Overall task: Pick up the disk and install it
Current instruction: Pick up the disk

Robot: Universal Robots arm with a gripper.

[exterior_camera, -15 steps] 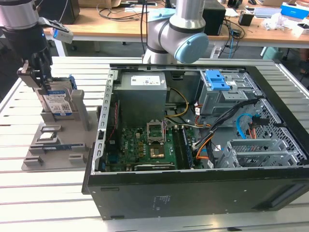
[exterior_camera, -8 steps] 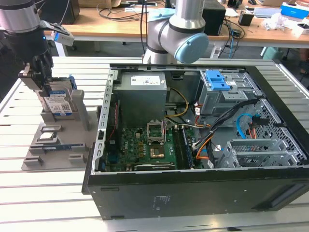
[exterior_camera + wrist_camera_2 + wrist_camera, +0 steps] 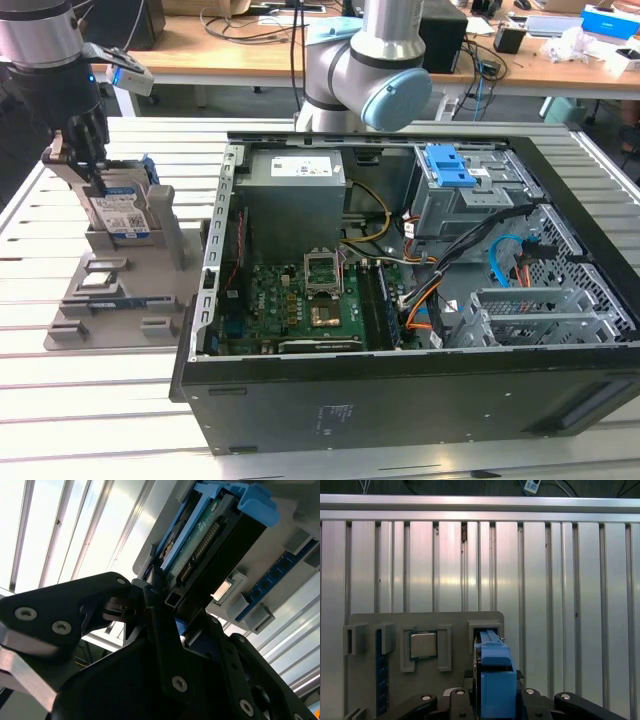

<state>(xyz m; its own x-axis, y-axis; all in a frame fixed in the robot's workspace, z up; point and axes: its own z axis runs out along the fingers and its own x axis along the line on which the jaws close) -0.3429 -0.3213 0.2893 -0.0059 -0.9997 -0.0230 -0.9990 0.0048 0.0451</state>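
Note:
The disk (image 3: 120, 212) stands upright in a slot of the grey stand (image 3: 110, 300) at the exterior view's left, with its white-and-blue label facing the camera and blue rails along its edges. My gripper (image 3: 90, 160) comes down on the disk's top edge, and its black fingers (image 3: 535, 700) press on both sides of the blue rail (image 3: 496, 672). In the second wrist view the disk's (image 3: 210, 545) connector end and green board show just beyond the fingers (image 3: 160, 605). The gripper is shut on the disk, which still sits in the stand.
The open black computer case (image 3: 400, 400) lies at the exterior view's right, with a motherboard (image 3: 300, 300), loose cables and a drive bay with a blue latch (image 3: 450, 165). The stand also holds a processor chip (image 3: 423, 645) and a memory stick (image 3: 381, 675). The slatted metal table (image 3: 80, 400) surrounds them.

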